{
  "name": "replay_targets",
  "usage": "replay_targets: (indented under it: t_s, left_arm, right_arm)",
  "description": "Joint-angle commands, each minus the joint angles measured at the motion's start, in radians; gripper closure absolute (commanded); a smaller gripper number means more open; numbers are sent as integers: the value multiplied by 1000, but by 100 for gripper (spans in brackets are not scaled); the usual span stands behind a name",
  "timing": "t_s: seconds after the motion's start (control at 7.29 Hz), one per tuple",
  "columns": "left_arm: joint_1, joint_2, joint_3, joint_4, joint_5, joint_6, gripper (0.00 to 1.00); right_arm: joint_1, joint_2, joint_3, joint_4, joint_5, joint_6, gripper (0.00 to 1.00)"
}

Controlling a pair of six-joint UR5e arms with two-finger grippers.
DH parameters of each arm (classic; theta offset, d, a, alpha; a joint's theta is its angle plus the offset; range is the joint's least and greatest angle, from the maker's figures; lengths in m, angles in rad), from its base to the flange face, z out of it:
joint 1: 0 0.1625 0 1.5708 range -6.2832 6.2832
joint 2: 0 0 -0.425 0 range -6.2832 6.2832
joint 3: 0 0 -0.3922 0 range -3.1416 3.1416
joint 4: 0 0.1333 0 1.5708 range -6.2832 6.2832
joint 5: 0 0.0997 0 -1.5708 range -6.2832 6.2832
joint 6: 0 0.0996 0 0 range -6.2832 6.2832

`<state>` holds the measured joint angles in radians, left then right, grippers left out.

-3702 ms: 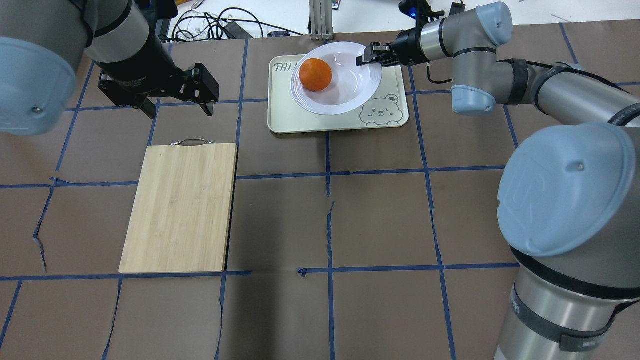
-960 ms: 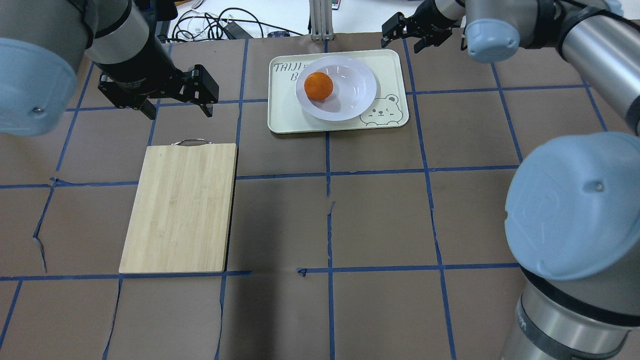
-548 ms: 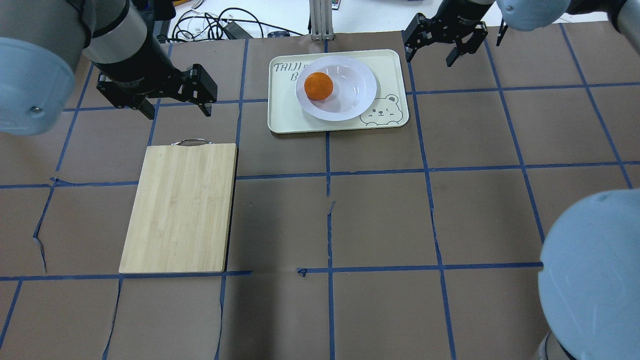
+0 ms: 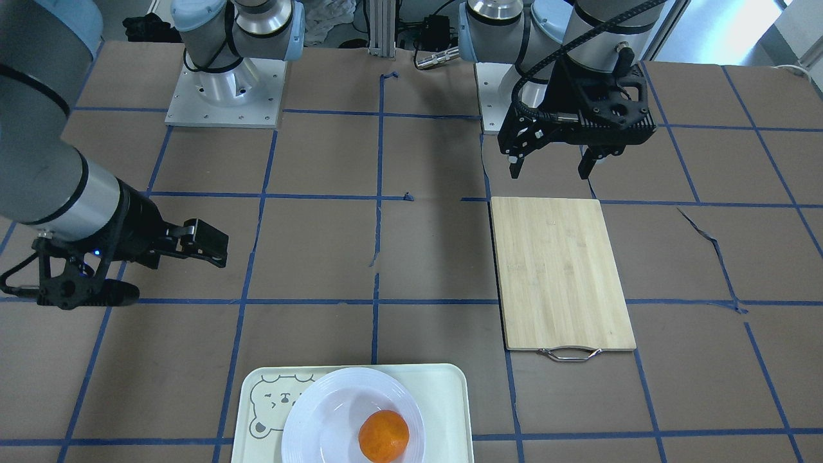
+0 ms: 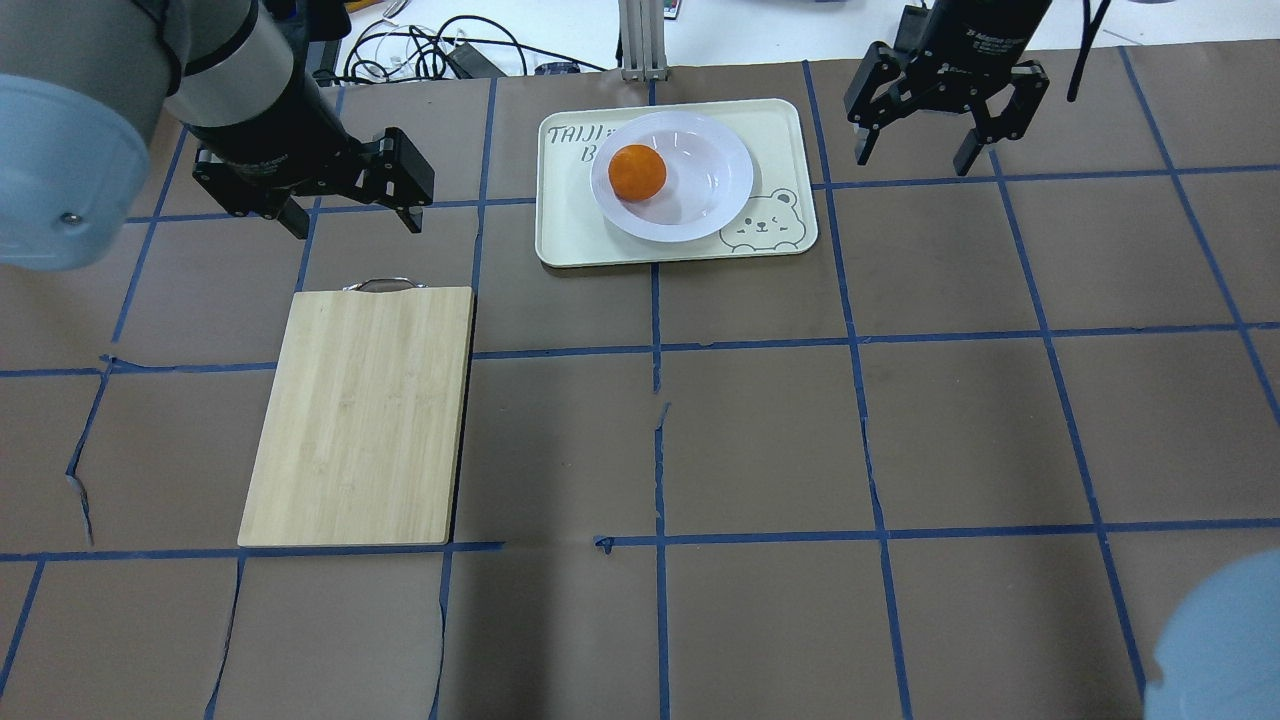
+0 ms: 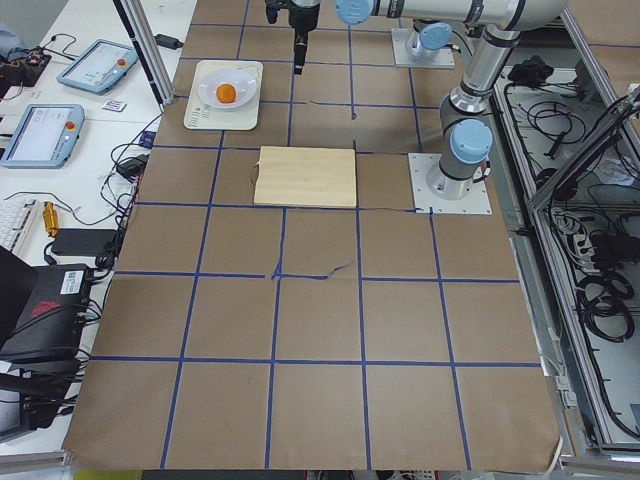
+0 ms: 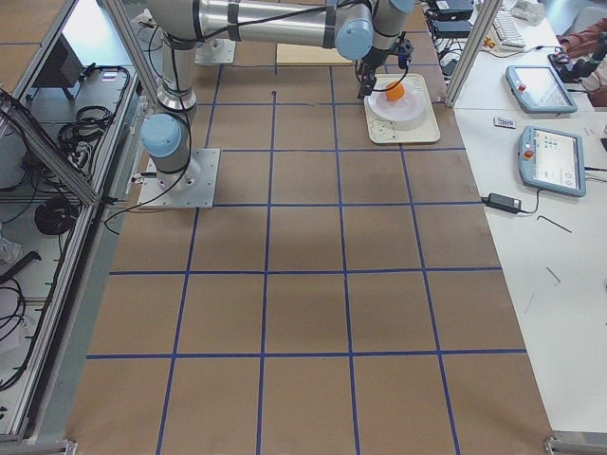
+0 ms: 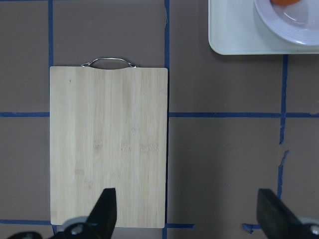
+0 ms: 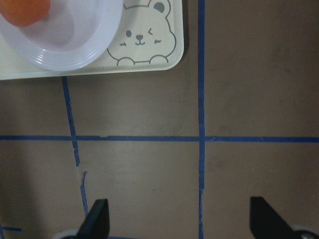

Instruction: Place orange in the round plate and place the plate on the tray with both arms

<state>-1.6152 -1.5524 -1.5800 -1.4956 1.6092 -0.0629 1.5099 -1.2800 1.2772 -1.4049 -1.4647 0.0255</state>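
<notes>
The orange point(image 5: 637, 172) lay in the round plate point(image 5: 715, 185), and the plate sat on the tray point(image 5: 570, 235) at the table's far middle. I judged both placements complete. My left gripper point(image 5: 355, 222) and right gripper point(image 5: 913, 160) hung to either side, fingers apart and empty.

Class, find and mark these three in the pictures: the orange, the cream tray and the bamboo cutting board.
orange point(image 5: 637, 172), overhead exterior view, middle of the fruit.
tray point(image 5: 780, 138), overhead exterior view, bare corner above its bear drawing.
cutting board point(image 5: 360, 415), overhead exterior view, centre of the wood.
</notes>
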Motion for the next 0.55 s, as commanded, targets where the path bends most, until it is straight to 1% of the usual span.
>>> replay_targets:
  t_s: [0.0, 0.41]
  left_arm:
    - [0, 0, 0, 0, 0, 0, 0]
    - [0, 0, 0, 0, 0, 0, 0]
  right_arm:
    - [1, -39, 13, 24, -48, 33, 0]
    - [3, -102, 28, 24, -49, 34, 0]
